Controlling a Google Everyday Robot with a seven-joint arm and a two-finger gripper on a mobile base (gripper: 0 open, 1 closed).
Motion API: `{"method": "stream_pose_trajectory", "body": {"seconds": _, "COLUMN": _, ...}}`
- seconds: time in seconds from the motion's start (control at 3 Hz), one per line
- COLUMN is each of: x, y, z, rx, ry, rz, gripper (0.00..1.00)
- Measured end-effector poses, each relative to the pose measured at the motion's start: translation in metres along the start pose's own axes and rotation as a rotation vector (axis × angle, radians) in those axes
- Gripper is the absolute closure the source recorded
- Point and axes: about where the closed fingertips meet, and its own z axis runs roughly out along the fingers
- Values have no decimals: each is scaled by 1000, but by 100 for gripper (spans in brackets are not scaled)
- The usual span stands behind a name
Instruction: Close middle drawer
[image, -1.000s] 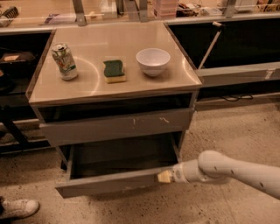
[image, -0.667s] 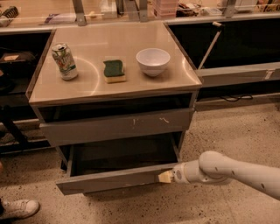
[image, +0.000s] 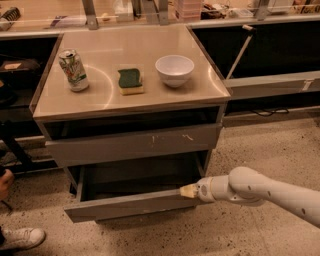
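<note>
The middle drawer (image: 131, 204) is the wide grey one with a plain front, pulled out from the cabinet's lower part so its grey inside shows. My gripper (image: 189, 191) is at the end of the white arm coming in from the right. Its tan tip rests against the top edge of the drawer front near its right end. Above it, another grey drawer front with small white scratch marks (image: 135, 143) stands slightly out.
The cabinet's tan top (image: 105, 97) holds a drink can (image: 73, 70), a green-and-yellow sponge (image: 130, 81) and a white bowl (image: 174, 70). A person's shoe (image: 20, 238) is on the speckled floor at lower left. Dark shelving flanks the cabinet.
My gripper has moved slightly toward the cabinet, and the right end of the middle drawer's front has gone in a little with it.
</note>
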Motion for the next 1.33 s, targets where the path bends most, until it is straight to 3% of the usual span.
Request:
{"method": "stream_pose_trajectory", "body": {"seconds": 0.33, "x": -21, "y": 1, "z": 8, "rx": -1, "ry": -35, "rz": -15, "gripper": 100}}
{"method": "stream_pose_trajectory", "body": {"seconds": 0.67, "x": -23, "y": 1, "z": 8, "rx": 0, "ry": -38, "rz": -16, "gripper": 100}}
{"method": "stream_pose_trajectory", "body": {"seconds": 1.0, "x": -18, "y": 5, "z": -15, "rx": 7, "ry": -49, "rz": -14, "gripper": 100}}
{"method": "stream_pose_trajectory", "body": {"seconds": 1.33, "x": 14, "y": 3, "z": -45, "rx": 49, "ry": -38, "rz": 58, "gripper": 100}}
